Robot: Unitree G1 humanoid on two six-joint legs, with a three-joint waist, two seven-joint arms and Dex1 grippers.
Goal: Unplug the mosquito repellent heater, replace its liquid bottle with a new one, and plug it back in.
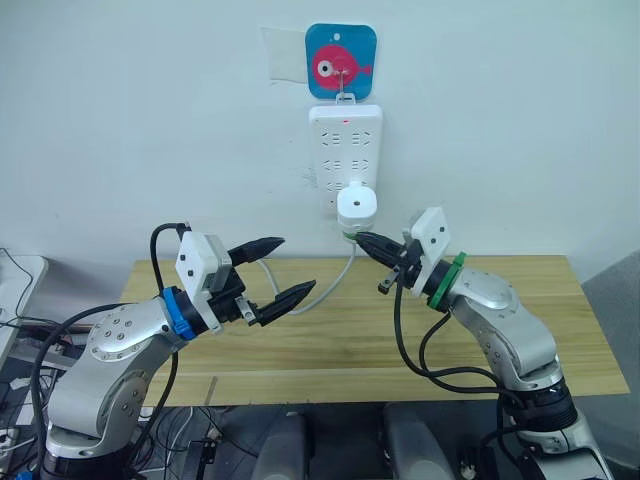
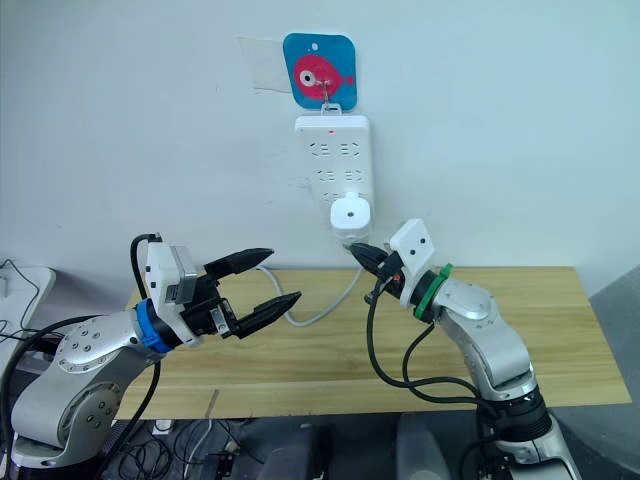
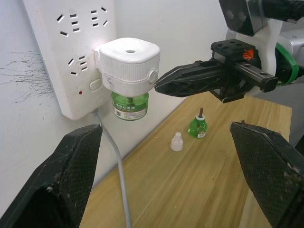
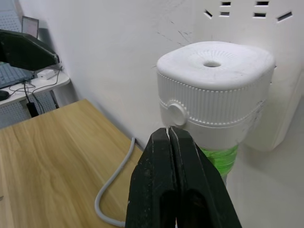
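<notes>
Heater [image 1: 357, 205] sat plugged into wall power strip [image 1: 345, 150], green bottle [image 3: 129, 105] screwed in beneath. Right gripper [image 1: 362, 241] pinched closed, empty, tips just under heater. Left gripper [image 1: 282, 268] spread wide, empty, over table [image 1: 560, 330]. Spare bottle [image 3: 197, 126] and cap [image 3: 176, 141] stood on table.

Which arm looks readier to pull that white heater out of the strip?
Right. Its gripper, shut, sits just below the heater, plugged into the strip. The left gripper, open, hangs farther off over the table.
</notes>
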